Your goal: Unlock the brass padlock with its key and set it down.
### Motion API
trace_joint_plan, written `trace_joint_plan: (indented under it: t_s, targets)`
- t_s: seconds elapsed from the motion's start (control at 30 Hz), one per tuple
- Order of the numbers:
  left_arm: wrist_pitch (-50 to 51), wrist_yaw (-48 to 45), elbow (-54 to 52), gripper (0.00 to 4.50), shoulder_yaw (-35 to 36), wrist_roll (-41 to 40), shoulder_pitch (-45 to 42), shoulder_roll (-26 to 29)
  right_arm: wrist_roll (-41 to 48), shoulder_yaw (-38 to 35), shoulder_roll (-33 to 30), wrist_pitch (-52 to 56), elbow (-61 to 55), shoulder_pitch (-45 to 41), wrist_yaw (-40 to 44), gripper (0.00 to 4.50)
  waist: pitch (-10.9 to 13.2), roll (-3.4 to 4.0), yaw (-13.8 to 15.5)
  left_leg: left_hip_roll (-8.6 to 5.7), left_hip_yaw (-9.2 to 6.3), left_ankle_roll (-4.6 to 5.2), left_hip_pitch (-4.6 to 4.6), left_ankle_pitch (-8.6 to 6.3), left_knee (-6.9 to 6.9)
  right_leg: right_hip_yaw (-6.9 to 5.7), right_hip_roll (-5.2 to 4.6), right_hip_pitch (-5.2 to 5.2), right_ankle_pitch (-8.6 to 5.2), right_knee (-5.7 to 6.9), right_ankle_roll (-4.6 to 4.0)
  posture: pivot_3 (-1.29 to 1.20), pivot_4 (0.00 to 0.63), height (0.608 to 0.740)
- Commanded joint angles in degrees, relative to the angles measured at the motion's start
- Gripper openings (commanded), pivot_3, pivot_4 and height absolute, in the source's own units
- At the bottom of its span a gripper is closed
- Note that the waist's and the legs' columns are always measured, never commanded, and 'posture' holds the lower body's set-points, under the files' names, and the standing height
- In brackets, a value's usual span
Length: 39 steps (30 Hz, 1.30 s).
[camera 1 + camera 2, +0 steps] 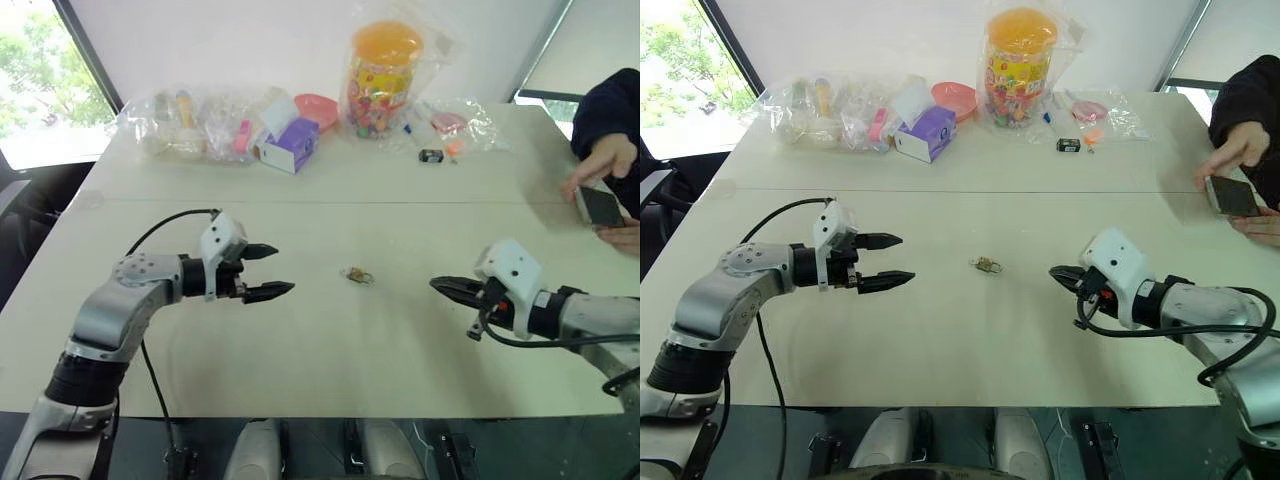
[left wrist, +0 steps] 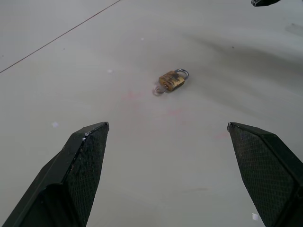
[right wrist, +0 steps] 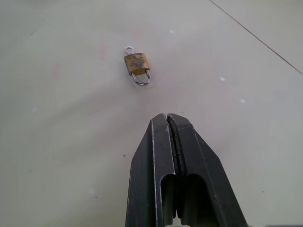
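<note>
The brass padlock (image 1: pixel 356 275) lies flat on the white table (image 1: pixel 330 350), midway between my two grippers, its silvery shackle (image 3: pixel 141 78) closed. The key (image 3: pixel 129 49) sticks out of the padlock's bottom end, seen as a small silvery ring. My left gripper (image 1: pixel 277 271) hovers to the padlock's left, pointing at it, fingers (image 2: pixel 87 156) wide open and empty. My right gripper (image 1: pixel 440 285) hovers to the padlock's right, pointing at it, fingers (image 3: pixel 170 142) pressed together with nothing between them. Neither gripper touches the padlock.
Along the table's far edge stand plastic bags of items (image 1: pixel 195 125), a purple and white box (image 1: pixel 290 145), a pink bowl (image 1: pixel 318 108), a jar with an orange lid (image 1: pixel 382 75) and a small black gadget (image 1: pixel 431 155). A person's hands hold a phone (image 1: pixel 600 205) at the right.
</note>
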Motion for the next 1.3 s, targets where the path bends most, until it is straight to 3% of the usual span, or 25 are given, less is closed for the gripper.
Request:
trace_joint_plan:
  t_s: [0.03,0.87,0.97,1.2,1.3]
  targets:
    - [-0.9,-0.3,-0.4,4.2,0.3,-0.3,-1.4,-0.3,1.3,-1.9,-1.4,0.0,-2.1,0.1,0.6,0.0,0.0,0.0,0.0,0.01,0.0,0.0,0.0,0.0,0.0,0.0,0.0,0.0,0.0,0.0,0.0,0.0,0.15,0.74]
    - [-0.1,-3.1,0.4,4.2,-2.9,0.3,-4.3,0.2,0.9,0.2,-2.6,-1.7,-2.2,-4.6,-1.0,0.0,0.0,0.0,0.0,0.01,0.0,0.0,-0.01,0.0,0.0,0.0,0.03,0.0,0.0,0.0,0.0,0.0,0.15,0.74]
    - [-1.8,-4.3,3.1,4.26,-4.2,1.6,-6.4,-0.1,1.2,1.2,-2.8,-1.9,-0.3,-7.3,-0.5,0.85,0.0,0.0,0.0,0.0,0.01,0.0,0.0,0.0,0.02,0.0,0.04,0.0,0.0,0.0,0.0,0.0,0.15,0.74]
    - [-4.4,-5.7,6.6,4.26,-5.7,3.6,-9.7,-1.0,-1.5,13.3,-3.1,-5.3,6.0,-16.2,5.1,4.47,0.0,0.01,-0.3,0.01,0.02,0.0,0.01,0.0,0.02,0.0,0.07,-0.02,0.0,0.0,0.0,0.0,0.15,0.74]
    - [-4.6,-5.5,6.2,4.26,-5.6,3.9,-9.5,-1.4,-4.3,20.0,-0.9,-8.1,13.1,-21.3,7.9,4.47,0.0,0.0,-0.3,0.01,0.01,0.0,0.01,0.0,0.02,0.0,0.07,-0.03,0.0,0.01,0.0,0.0,0.15,0.74]
